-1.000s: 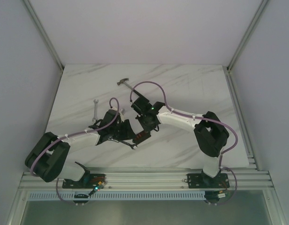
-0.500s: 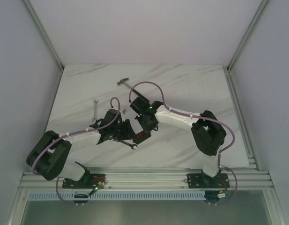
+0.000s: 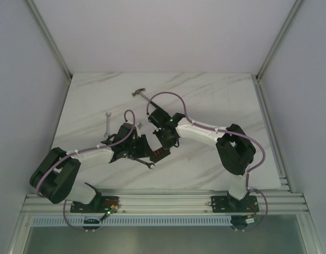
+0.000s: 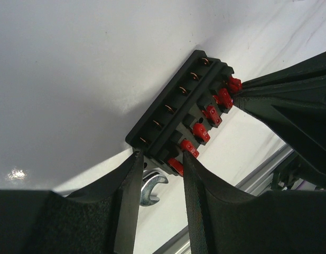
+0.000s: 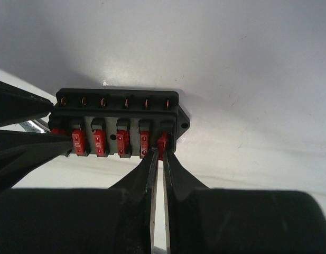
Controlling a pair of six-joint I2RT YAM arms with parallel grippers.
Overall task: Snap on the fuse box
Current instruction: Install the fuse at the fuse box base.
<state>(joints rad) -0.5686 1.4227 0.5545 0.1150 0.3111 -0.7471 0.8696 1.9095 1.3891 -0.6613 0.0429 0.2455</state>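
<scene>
The fuse box (image 3: 158, 154) is a small black box with a row of red fuses, lying on the table between both grippers. In the left wrist view my left gripper (image 4: 160, 156) is shut across the near end of the fuse box (image 4: 178, 114), one finger on each side. In the right wrist view my right gripper (image 5: 159, 152) is nearly closed, pinching the red fuse (image 5: 162, 143) in the end slot of the fuse box (image 5: 118, 114). The other red fuses sit in their slots. In the top view my left gripper (image 3: 147, 150) and right gripper (image 3: 164, 146) meet over the box.
A silver wrench (image 3: 147, 164) lies beside the end of the fuse box; its open end shows in the left wrist view (image 4: 150, 189). A second wrench (image 3: 106, 122) lies at the left. A hammer (image 3: 142, 94) lies farther back. The table's front rail (image 3: 163, 200) is near.
The right wrist has shifted slightly over the fuse box. The left arm and the box have hardly moved.
</scene>
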